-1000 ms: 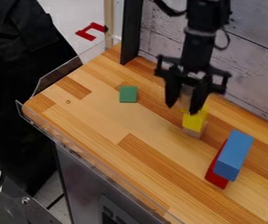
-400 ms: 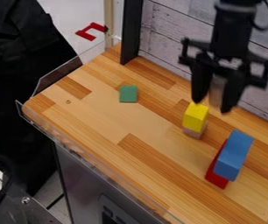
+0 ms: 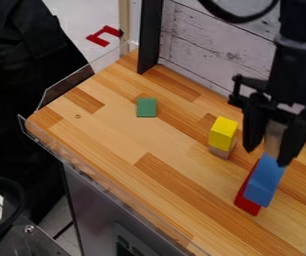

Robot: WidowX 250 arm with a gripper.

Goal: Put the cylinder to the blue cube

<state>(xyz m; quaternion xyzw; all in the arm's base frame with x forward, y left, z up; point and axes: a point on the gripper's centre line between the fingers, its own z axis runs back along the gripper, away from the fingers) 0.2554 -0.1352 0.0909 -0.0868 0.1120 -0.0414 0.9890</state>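
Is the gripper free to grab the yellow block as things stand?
Probably not: the gripper has the pale cylinder between its fingers. Otherwise, the yellow block looks open from above.

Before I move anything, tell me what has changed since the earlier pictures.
The gripper, holding the cylinder, moved right across the view, from over the yellow block to over the blue block. Those blocks, the red block and the green block stayed put.
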